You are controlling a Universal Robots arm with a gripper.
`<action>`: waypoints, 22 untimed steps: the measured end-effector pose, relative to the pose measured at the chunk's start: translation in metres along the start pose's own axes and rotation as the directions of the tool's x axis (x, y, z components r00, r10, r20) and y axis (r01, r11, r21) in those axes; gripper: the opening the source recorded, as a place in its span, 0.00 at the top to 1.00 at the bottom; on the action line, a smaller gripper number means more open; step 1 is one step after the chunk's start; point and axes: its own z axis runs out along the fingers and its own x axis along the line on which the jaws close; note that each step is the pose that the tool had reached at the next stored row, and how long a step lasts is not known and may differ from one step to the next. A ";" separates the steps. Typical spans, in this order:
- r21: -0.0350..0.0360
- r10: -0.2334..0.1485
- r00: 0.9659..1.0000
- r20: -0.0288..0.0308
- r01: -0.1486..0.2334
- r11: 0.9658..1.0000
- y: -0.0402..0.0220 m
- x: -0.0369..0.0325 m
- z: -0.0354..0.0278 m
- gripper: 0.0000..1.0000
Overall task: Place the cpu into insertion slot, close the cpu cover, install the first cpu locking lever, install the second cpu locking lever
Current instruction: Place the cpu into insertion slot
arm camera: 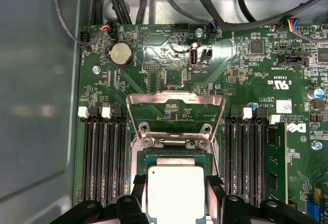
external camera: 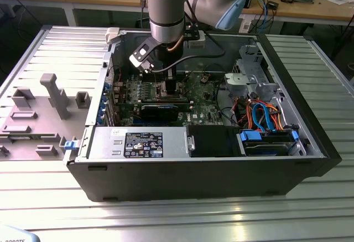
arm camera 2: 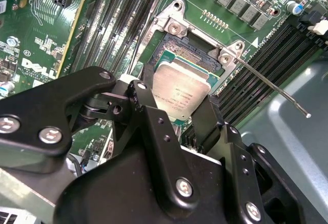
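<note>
Step 1 in hand: your tool (arm camera 2: 177, 106) gripped the cpu (arm camera: 175, 185) by 2 edges, low over the insertion slot (arm camera 2: 177, 47), with the cpu cover (arm camera: 176, 100) raised open. Seating likely called for squaring it to the slot's rim before release.

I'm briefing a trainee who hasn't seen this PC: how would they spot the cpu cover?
Inside the open computer case, find the green motherboard. Between its two banks of black memory slots sits the insertion slot, and the cpu cover stands hinged open at its edge. Unlike its neighbours, it is a thin silver frame with a big square window.
</note>
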 end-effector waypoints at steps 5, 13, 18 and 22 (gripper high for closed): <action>0.000 0.000 1.000 0.000 0.000 1.000 0.0000 0.0000 0.0001 0.46; 0.000 0.000 1.000 0.000 0.000 1.000 -0.0003 -0.0002 0.0039 0.46; 0.000 0.001 1.000 0.000 -0.001 1.000 -0.0007 -0.0003 0.0087 0.46; -0.001 0.010 1.000 0.001 -0.010 1.000 -0.0015 -0.0004 0.0109 0.46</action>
